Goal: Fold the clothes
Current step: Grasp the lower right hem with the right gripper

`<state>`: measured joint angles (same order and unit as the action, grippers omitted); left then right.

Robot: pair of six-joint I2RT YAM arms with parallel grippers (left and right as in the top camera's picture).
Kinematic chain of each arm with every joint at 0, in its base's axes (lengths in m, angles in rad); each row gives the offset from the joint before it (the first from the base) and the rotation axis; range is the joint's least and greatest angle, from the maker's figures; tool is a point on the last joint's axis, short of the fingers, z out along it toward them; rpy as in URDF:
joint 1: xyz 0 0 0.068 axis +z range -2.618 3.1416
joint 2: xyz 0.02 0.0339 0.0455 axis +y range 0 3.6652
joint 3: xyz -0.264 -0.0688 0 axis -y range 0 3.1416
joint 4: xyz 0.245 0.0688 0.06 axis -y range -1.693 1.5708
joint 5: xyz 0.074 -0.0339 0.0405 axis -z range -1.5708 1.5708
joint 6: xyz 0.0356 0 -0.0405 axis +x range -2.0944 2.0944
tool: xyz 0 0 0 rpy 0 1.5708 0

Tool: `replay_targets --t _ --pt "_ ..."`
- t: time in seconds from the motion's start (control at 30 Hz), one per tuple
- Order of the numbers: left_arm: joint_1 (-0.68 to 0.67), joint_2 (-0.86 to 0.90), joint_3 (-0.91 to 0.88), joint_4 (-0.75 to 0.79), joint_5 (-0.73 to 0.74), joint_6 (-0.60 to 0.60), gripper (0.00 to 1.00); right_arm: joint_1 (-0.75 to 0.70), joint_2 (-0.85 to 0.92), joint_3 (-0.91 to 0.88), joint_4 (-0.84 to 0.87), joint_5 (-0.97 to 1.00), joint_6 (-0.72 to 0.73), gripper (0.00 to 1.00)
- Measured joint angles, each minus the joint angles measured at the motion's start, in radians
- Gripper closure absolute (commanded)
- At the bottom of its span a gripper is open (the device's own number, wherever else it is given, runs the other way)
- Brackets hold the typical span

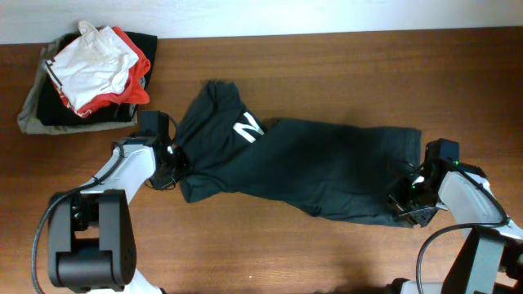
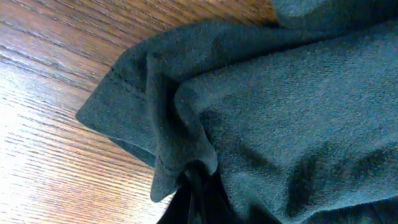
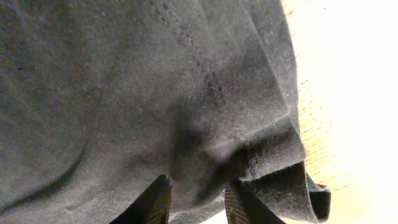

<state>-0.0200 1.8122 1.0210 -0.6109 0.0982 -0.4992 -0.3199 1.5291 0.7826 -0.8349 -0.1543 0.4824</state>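
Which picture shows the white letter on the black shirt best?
The overhead view. Only there does the white letter show, on the shirt lying crumpled. The left wrist view shows just dark cloth and a hem; the right wrist view just dark cloth and a seam. No letter in either.

Worktop: brown wood, with the grain visible.
Middle: a dark T-shirt lies crumpled, stretched from left to right, with one white letter showing.
Far left corner: a pile of clothes, with a grey-khaki garment at the bottom.
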Motion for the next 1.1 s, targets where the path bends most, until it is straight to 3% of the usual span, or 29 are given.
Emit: replay_targets --t 0.77,0.93,1.1 --pt "0.000 0.000 0.000 0.001 0.004 0.000 0.98 0.000 0.000 0.000 0.015 0.000 0.003 0.71" --pt "0.000 0.000 0.000 0.002 0.007 0.000 0.97 0.000 0.000 -0.001 0.029 0.000 0.016 0.78" --pt "0.000 0.000 0.000 0.002 0.007 0.000 0.97 0.000 0.000 -0.014 0.055 0.000 0.021 0.96"
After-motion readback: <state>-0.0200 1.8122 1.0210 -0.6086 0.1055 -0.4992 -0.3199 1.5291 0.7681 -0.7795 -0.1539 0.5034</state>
